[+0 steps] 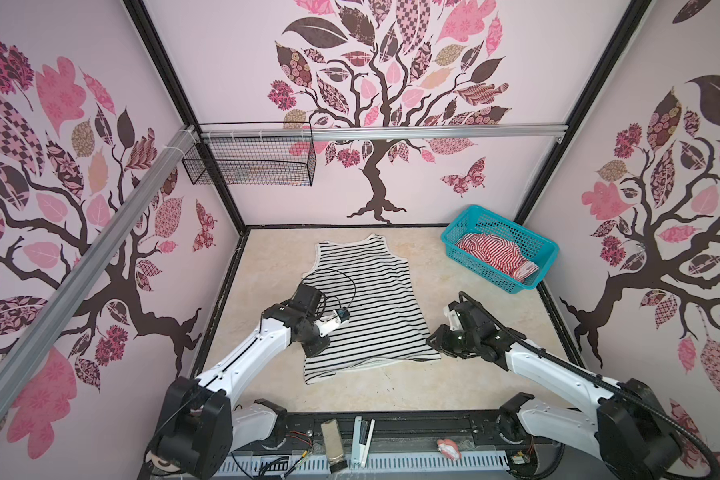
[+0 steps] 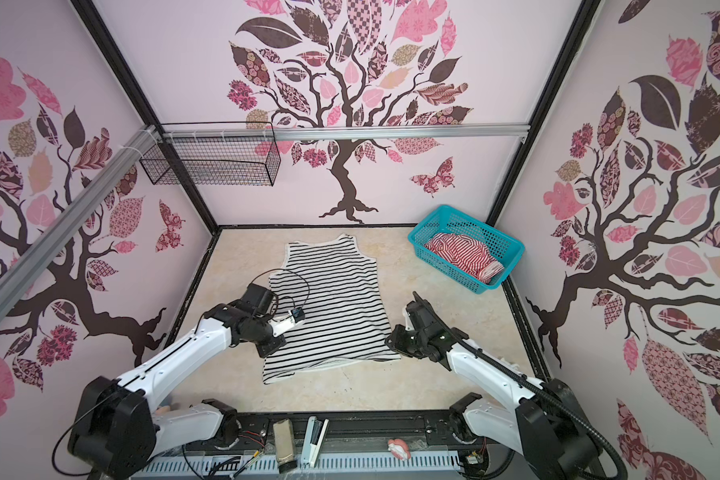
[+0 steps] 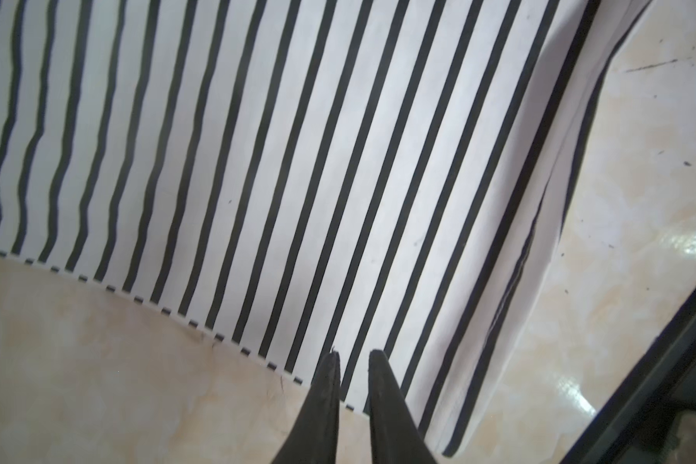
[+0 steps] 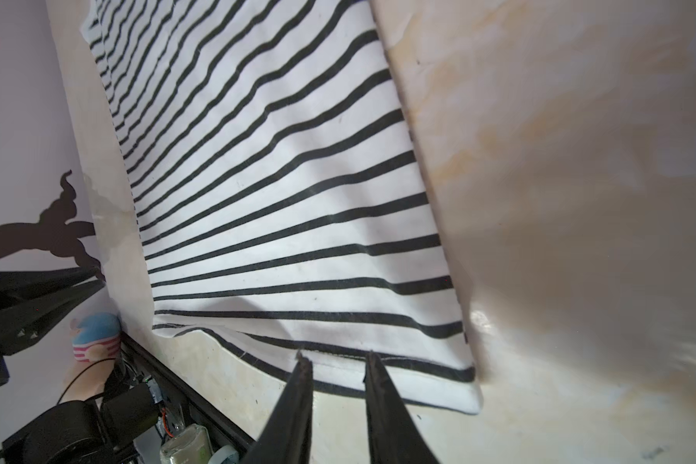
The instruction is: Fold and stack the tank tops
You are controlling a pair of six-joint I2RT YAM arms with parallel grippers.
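Checking the left jaws first: found parted by a narrow slit, nothing clamped, striped cloth visible through the gap. Positioned over the left side edge of the black-and-white tank top [image 3: 298, 160], close to its hem, tips pointing along the stripes. Cannot tell whether the tips touch the cloth.

Turning to the right jaws: found parted somewhat wider, likewise clamping nothing. Set at the hem of the same top [image 4: 278, 201], near its right corner, tips just at the hem's edge. Contact with the cloth not determinable.

Moving outward: recorded the black-and-white tank top [image 1: 366, 299] [image 2: 333, 291] spread flat on the middle of the counter [image 1: 267, 270], in both top views. Straps toward the far edge, hem toward the near edge. Noted the hem uneven, with a second layer showing below it toward the near left.

Located the red-and-white tank top [image 1: 495, 253] [image 2: 462, 251] crumpled inside a teal basket [image 1: 516, 227] [image 2: 483, 226] at the far right corner of the counter, well apart from both jaws.

Observed a black wire basket [image 1: 250, 166] hung on the rail of the far wall, above the far left corner.

Logged a plush doll [image 4: 97, 333] lying outside the black frame along the counter's near edge, seen in the right wrist view.
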